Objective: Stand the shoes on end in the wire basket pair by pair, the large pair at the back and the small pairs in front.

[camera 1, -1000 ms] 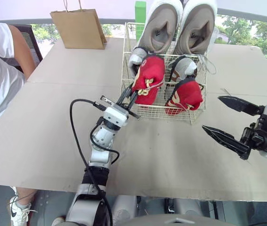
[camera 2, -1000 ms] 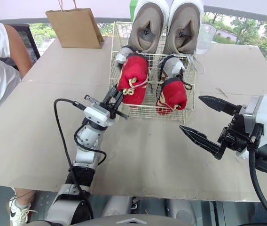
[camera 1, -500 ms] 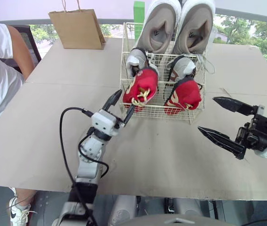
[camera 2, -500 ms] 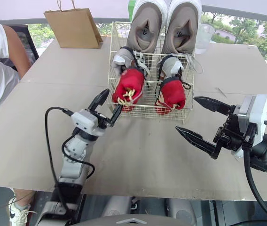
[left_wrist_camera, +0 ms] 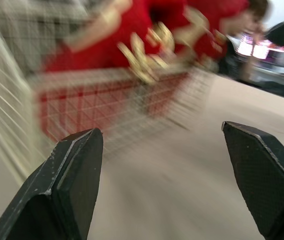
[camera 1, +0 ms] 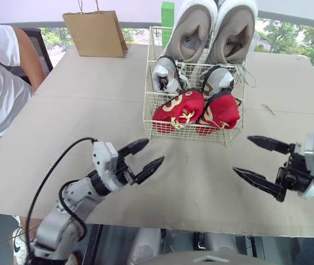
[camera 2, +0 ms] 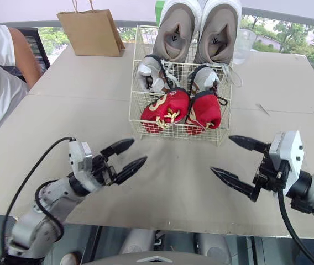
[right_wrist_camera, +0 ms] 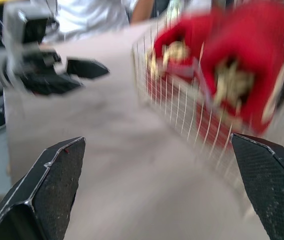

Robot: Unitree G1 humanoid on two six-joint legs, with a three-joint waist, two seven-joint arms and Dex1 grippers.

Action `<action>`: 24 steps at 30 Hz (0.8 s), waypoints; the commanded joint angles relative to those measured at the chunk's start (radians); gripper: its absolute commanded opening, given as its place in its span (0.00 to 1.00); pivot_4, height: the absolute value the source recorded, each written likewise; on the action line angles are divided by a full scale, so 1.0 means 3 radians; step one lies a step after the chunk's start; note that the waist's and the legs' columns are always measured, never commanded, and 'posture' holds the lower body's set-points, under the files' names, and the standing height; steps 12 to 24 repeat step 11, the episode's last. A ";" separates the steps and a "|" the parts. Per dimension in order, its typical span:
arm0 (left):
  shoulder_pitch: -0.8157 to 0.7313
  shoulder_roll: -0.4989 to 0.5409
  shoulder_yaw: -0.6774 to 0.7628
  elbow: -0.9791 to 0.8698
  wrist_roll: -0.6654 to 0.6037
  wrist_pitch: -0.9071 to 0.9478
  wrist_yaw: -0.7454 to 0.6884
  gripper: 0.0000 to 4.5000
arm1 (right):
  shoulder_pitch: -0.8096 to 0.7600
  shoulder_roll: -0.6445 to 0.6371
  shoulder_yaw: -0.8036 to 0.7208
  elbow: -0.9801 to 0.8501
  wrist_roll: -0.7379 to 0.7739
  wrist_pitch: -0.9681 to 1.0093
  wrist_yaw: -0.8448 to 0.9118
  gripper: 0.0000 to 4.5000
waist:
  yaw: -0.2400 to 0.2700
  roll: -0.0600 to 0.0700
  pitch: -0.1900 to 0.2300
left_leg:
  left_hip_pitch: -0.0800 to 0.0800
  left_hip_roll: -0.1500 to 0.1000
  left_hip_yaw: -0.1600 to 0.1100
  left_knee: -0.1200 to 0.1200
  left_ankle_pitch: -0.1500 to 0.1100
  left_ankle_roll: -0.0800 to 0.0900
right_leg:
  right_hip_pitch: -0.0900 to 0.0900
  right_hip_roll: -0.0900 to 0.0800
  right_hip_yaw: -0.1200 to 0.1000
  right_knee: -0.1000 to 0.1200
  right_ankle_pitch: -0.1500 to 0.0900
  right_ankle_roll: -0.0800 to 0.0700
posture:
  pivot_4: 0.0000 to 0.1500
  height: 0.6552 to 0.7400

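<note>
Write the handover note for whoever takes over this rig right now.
Left pincer: open, empty, over the table in front of the wire basket.
Right pincer: open, empty, off the basket's right front corner.
Basket: large grey pair on end at the back, small grey pair in the middle, red pair in front.
Done: all six shoes are in.
To do: the left red shoe looks slumped sideways; perhaps stand it up.

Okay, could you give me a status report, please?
Left gripper open, empty. Right gripper open, empty. Three pairs in wire basket, red pair front, leaning. Paper bag well clear.
</note>
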 commanded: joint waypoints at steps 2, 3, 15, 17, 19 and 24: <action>0.0359 0.0367 0.0491 -0.0250 -0.0259 0.0322 -0.0305 0.92 | 0.0540 0.0041 -0.0489 0.0275 -0.0411 -0.0340 0.0515 1.00 | -0.0002 0.0005 -0.0001 | 0.0000 0.0001 0.0002 -0.0003 0.0000 0.0000 | 0.0001 0.0002 0.0001 -0.0007 -0.0001 -0.0002 | 1.00 1.00; 0.0466 0.0433 0.0611 -0.0227 -0.0259 0.0355 -0.0382 0.92 | 0.0645 0.0060 -0.0573 0.0365 -0.0481 -0.0410 0.0608 1.00 | -0.0002 0.0005 -0.0001 | 0.0000 0.0001 0.0004 -0.0004 0.0000 0.0000 | 0.0000 0.0002 0.0003 -0.0010 -0.0002 -0.0003 | 1.00 1.00; 0.0870 0.0613 0.1115 -0.0089 -0.0082 0.0492 -0.0754 0.92 | 0.0901 0.0207 -0.0824 0.0777 -0.0769 -0.0722 0.0912 1.00 | -0.0005 0.0013 -0.0004 | 0.0002 0.0004 0.0006 -0.0005 0.0000 0.0000 | 0.0000 0.0003 0.0007 -0.0013 -0.0004 -0.0005 | 1.00 1.00; 0.0870 0.0613 0.1115 -0.0089 -0.0082 0.0492 -0.0754 0.92 | 0.0901 0.0207 -0.0824 0.0777 -0.0769 -0.0722 0.0912 1.00 | -0.0005 0.0013 -0.0004 | 0.0002 0.0004 0.0006 -0.0005 0.0000 0.0000 | 0.0000 0.0003 0.0007 -0.0013 -0.0004 -0.0005 | 1.00 1.00; 0.0870 0.0613 0.1115 -0.0089 -0.0082 0.0492 -0.0754 0.92 | 0.0901 0.0207 -0.0824 0.0777 -0.0769 -0.0722 0.0912 1.00 | -0.0005 0.0013 -0.0004 | 0.0002 0.0004 0.0006 -0.0005 0.0000 0.0000 | 0.0000 0.0003 0.0007 -0.0013 -0.0004 -0.0005 | 1.00 1.00; 0.0870 0.0613 0.1115 -0.0089 -0.0082 0.0492 -0.0754 0.92 | 0.0901 0.0207 -0.0824 0.0777 -0.0769 -0.0722 0.0912 1.00 | -0.0005 0.0013 -0.0004 | 0.0002 0.0004 0.0006 -0.0005 0.0000 0.0000 | 0.0000 0.0003 0.0007 -0.0013 -0.0004 -0.0005 | 1.00 1.00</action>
